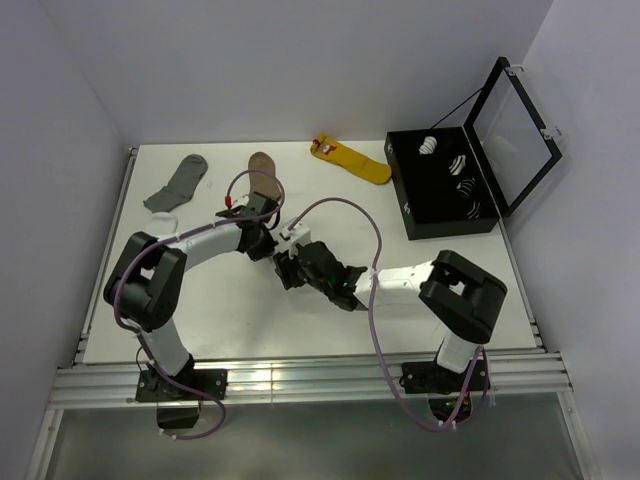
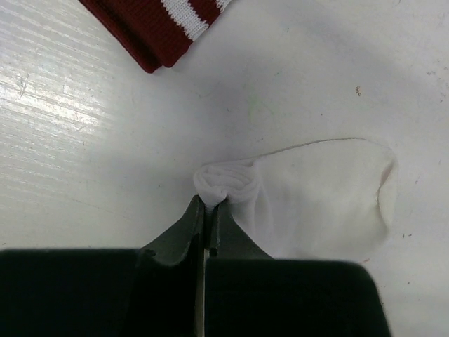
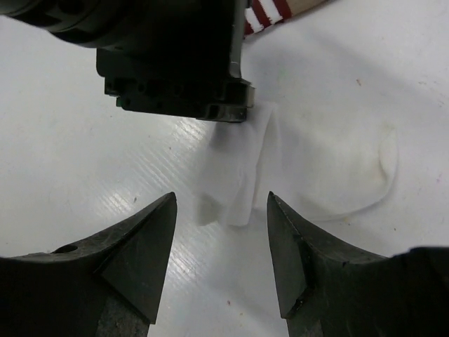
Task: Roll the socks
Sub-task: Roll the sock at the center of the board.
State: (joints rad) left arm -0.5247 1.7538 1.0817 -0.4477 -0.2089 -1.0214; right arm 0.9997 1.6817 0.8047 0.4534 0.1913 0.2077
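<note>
A white sock (image 2: 316, 196) lies flat on the table, its near end bunched into a small roll (image 2: 228, 181). My left gripper (image 2: 208, 205) is shut on that rolled end, pinching the fabric between its tips. In the right wrist view the same sock (image 3: 330, 161) lies just beyond my right gripper (image 3: 221, 214). That gripper is open with nothing between its fingers, which stand on either side of the sock's loose folded edge (image 3: 235, 207). In the top view the left gripper (image 1: 272, 243) and the right gripper (image 1: 287, 268) meet mid-table and hide the sock.
A brown sock with a maroon-and-white striped cuff (image 2: 158, 28) lies just beyond the white one. A grey sock (image 1: 180, 180) and a yellow sock (image 1: 352, 160) lie at the back. An open black box (image 1: 410, 195) at the right holds rolled socks.
</note>
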